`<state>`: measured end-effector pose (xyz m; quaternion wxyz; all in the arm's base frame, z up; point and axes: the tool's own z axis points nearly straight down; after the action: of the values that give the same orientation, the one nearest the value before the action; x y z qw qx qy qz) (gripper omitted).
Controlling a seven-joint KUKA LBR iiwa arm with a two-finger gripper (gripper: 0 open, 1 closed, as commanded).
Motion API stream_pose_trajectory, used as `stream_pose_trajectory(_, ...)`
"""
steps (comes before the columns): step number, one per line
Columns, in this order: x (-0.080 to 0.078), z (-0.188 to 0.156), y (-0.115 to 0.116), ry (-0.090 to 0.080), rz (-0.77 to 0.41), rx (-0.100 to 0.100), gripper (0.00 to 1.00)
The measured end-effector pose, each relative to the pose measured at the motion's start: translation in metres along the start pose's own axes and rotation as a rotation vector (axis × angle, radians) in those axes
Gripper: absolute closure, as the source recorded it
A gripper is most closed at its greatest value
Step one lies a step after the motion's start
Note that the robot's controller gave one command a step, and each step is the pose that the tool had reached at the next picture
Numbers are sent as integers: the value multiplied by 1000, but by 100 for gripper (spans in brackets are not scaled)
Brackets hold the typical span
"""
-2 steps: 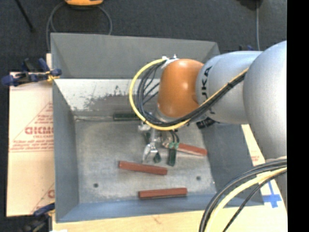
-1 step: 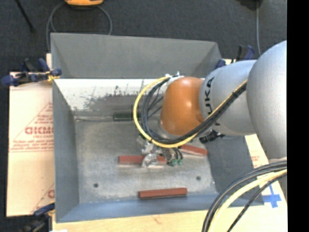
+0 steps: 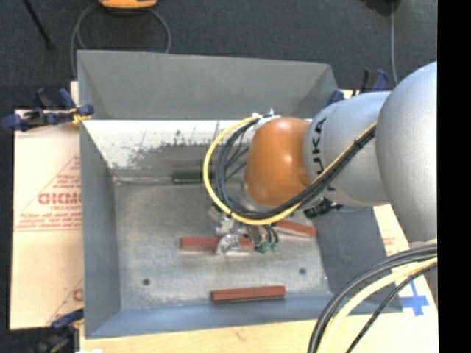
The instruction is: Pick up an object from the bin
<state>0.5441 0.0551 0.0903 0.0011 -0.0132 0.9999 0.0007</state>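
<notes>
A KUKA arm (image 3: pixel 368 153) reaches in from the right and hangs low over the middle of the grey bin (image 3: pixel 99 219), its orange cover (image 3: pixel 276 160) masking much of the wrist. The pincer (image 3: pixel 234 245) sits at the floor, right at the near end of a red-brown bar (image 3: pixel 197 243). Whether the pincer is open, closed or gripping cannot be told from this angle.

The bar lies flat near the bin's centre. Its long axis runs left to right, and its free length stretches away to the left of the pincer. A short red piece (image 3: pixel 296 229) shows on the pincer's other side, slightly tilted; whether it belongs to the same bar is unclear. A small green bit (image 3: pixel 266 247) lies just beside the pincer. A second, longer front bar (image 3: pixel 246 294) lies well apart by the front wall, also left to right, and a dark strip (image 3: pixel 185 175) rests against the back wall.

By the look of it, any lift turns on a grip across the bar's narrow width at this end.
</notes>
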Motion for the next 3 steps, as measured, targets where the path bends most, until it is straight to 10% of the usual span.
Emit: stream_pose_trajectory(3,6,-107,8,6,-27,3,100)
